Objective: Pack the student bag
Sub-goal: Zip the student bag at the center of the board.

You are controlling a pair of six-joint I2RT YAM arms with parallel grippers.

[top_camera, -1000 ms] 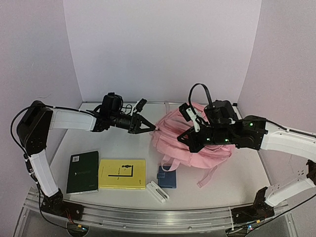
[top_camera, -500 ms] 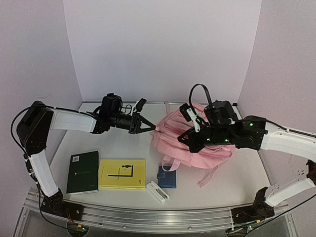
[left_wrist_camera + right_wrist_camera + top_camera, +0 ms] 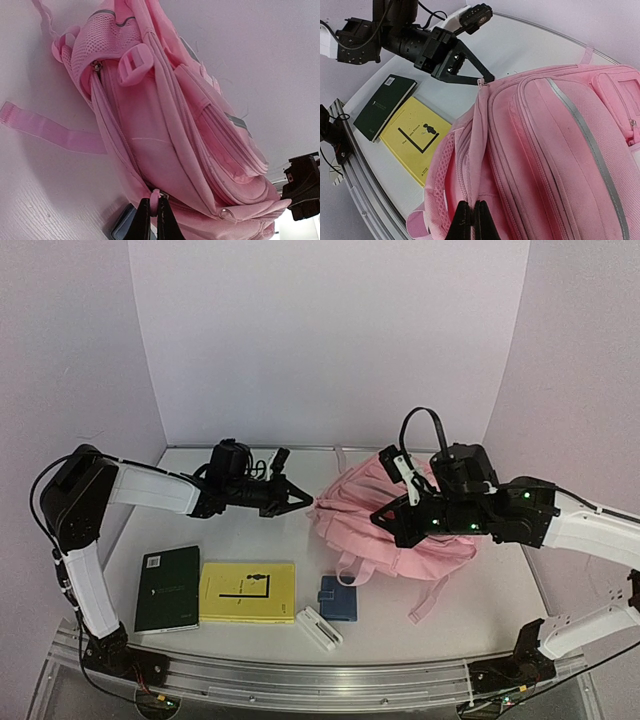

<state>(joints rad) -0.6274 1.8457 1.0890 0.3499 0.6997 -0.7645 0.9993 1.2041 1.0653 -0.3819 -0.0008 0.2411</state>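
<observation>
- Large soft pink fabric backpack (image 3: 420, 540): lies on the right half of the white table top (image 3: 250, 540). Its straps trail toward the near edge, and silver-grey strips cross its front pockets.
- Left gripper (image 3: 306, 502): reaches in from the left, roughly level with the table, and meets the backpack's left end. Its two black fingers are pressed together on a small pink zip pull (image 3: 155, 194) at that end.
- Right gripper (image 3: 380, 517): sits over the middle of the backpack, pointing left. In the right wrist view its fingertips are drawn together on a raised fold of pink fabric along the zip line. That line runs on to the left gripper's tip.
- Backpack relative to the grippers: its left end is at the left gripper and its mid-body under the right one, so most of its bulk lies to the right of both.
- Dark green book (image 3: 167, 587) and yellow book (image 3: 247, 592): flat, side by side at the near left, well apart from the backpack.
- Small blue pouch (image 3: 338, 598): just on the near side of the backpack, beside a strap loop.
- White oblong case (image 3: 320, 628): just beside the pouch, close to the table's near edge.
</observation>
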